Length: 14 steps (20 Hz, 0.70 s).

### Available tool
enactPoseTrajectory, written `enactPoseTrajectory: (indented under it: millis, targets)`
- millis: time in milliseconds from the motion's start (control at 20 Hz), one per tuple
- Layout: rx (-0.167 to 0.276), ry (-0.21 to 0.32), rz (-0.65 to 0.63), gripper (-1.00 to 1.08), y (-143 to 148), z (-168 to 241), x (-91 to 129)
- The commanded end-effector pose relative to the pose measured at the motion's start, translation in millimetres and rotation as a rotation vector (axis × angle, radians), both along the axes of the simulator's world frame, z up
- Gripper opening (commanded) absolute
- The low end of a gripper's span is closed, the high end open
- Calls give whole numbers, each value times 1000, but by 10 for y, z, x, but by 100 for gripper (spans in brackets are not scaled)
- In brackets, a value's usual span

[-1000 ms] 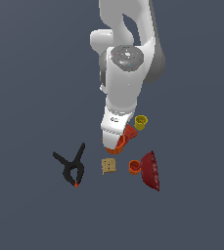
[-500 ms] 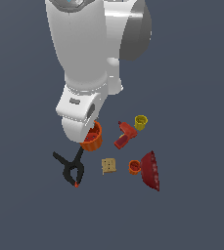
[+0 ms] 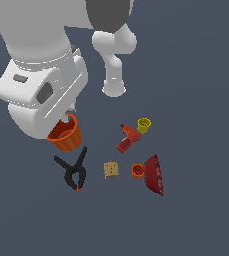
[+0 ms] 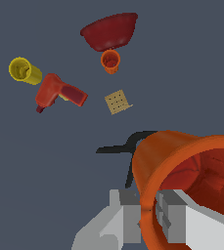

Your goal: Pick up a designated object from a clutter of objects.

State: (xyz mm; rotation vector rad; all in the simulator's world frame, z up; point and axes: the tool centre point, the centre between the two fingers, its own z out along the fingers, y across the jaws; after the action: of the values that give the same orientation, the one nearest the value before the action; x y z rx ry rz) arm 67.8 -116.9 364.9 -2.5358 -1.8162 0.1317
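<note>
1. Compared to half a second back, the arm is sitting closer to the exterior camera and looking bigger in frame, with the larger orange cup (image 3: 64,134) still hanging under it; the rest of the clutter is lying right where it was.
2. Claw (image 4: 150,217) is pinching the cup's thick rim: in the wrist view one finger (image 4: 125,215) is sitting outside the wall and the other is sitting inside the mouth, so it's closed down to just the wall thickness.
3. Cup is riding tilted, mouth facing up toward the wrist, ribbed tapered side showing in the exterior view. It's looking lifted clear of the worktop (image 3: 196,75), though exactly how high I can't tell.
4. Black spring clamp (image 3: 73,170) is lying just below the cup in the exterior view, apart from it. In the wrist view it's peeking out from behind the cup's rim.
5. Tan block (image 3: 111,170) is sitting between the clamp and the smaller orange cup (image 3: 137,171).
6. That smaller cup is resting right up against the red bowl (image 3: 155,175), which is tipped on its side; can't say for sure whether they're actually touching.
7. Red tool-shaped piece (image 3: 127,138) is lying near the yellow cup (image 3: 144,125), which is standing upright toward the exterior view's right of it.
8. Everything except the held cup is staying bunched together, well apart from the claw.
</note>
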Motion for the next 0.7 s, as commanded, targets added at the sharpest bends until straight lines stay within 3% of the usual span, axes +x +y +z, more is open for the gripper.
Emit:
enactPoseTrajectory:
  millis: [0, 650]
  targets:
    - [0, -1, 1, -100, -123, 147, 52]
    - [-2, -1, 1, -100, -602, 686, 271]
